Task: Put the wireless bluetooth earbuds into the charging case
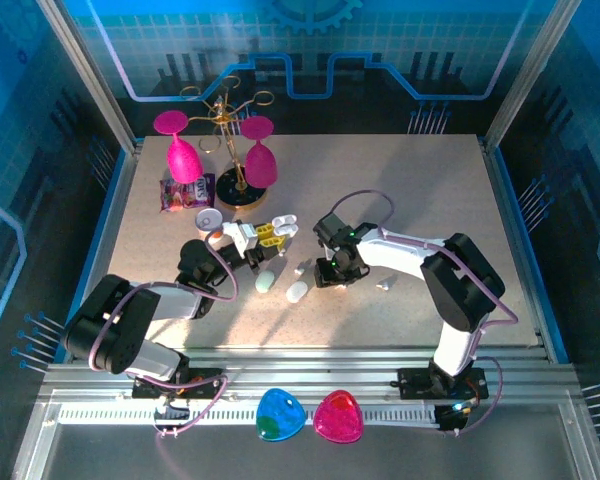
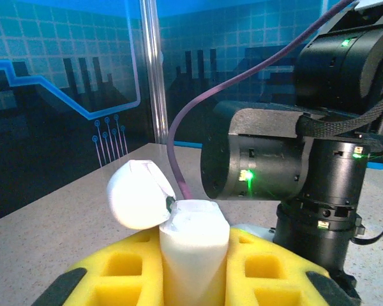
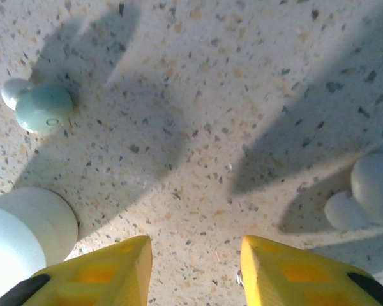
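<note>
Fetching an earbud (image 1: 302, 267): left gripper (image 2: 193, 268) pinches the open case (image 2: 195, 223); right gripper (image 3: 195, 250), spread and empty, should next lower onto one.

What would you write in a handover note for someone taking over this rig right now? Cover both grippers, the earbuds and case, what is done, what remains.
Left gripper: shut on the white charging case, its lid open.
Right gripper: open, empty, low over the table.
Earbuds: small white pieces lying loose on the table near the right gripper.
Done: case gripped with lid up; its inside is hidden.
Left: right gripper grasps a bud and seats it in the case, probably one by one.
</note>
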